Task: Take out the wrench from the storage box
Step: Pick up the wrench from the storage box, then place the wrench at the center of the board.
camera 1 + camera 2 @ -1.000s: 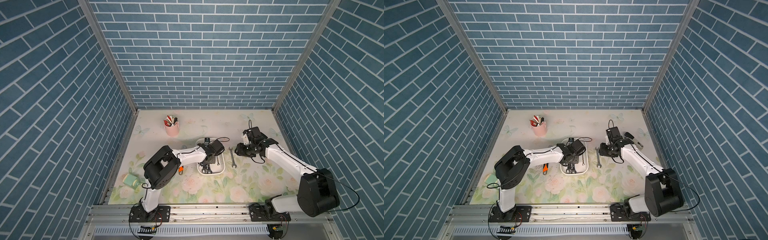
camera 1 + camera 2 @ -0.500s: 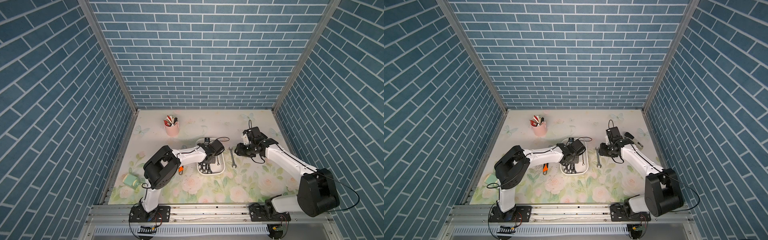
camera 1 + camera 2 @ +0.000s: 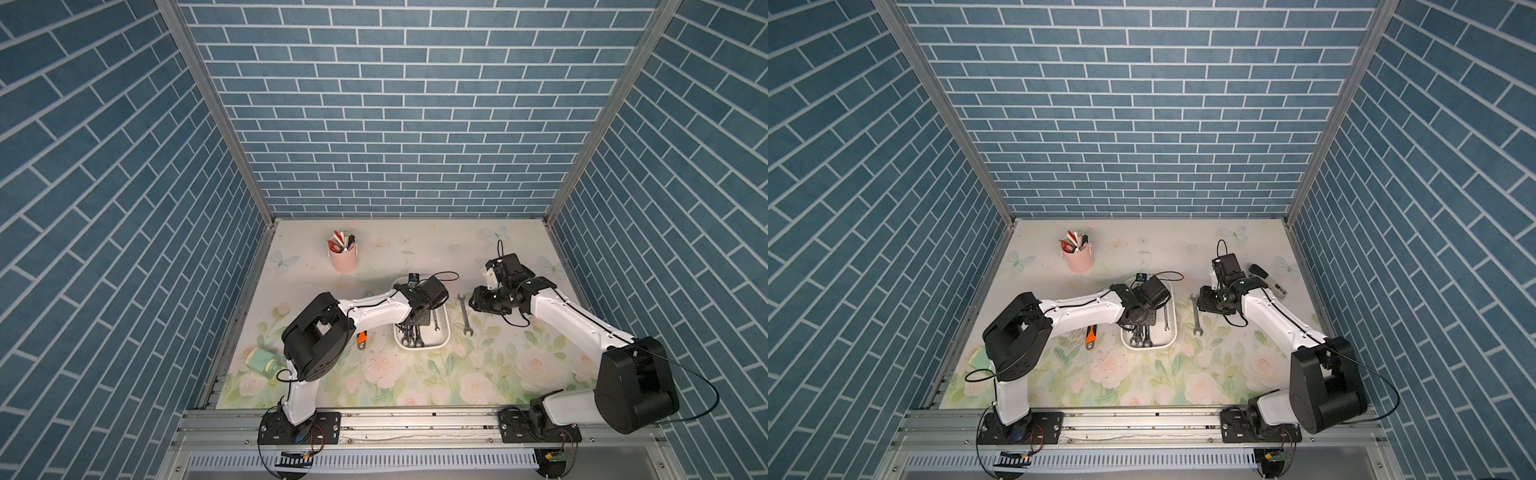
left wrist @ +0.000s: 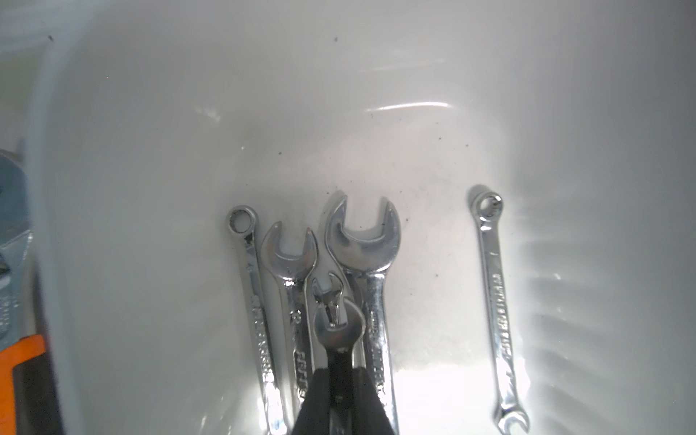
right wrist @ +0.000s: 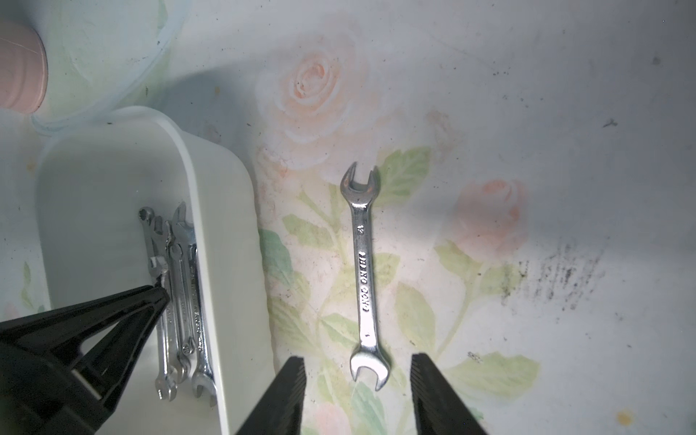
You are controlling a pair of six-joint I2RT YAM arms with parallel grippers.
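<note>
wrench (image 4: 336,325) location: inside storage box (image 3: 441,340), above other wrenches (image 4: 361,244), clamped by closed left gripper (image 4: 341,376). right gripper (image 5: 357,359): jaws apart, empty, over second wrench (image 5: 363,278) on table (image 3: 415,374).

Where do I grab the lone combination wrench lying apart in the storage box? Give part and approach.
Grip the combination wrench mid-shank, from straight above, closing across its narrow width: it lies flat on the storage box floor, with bare floor on both sides.

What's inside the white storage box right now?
The storage box holds a cluster of wrenches and a lone wrench; the left gripper pinches a small wrench. Its fingers cover handles beneath.
</note>
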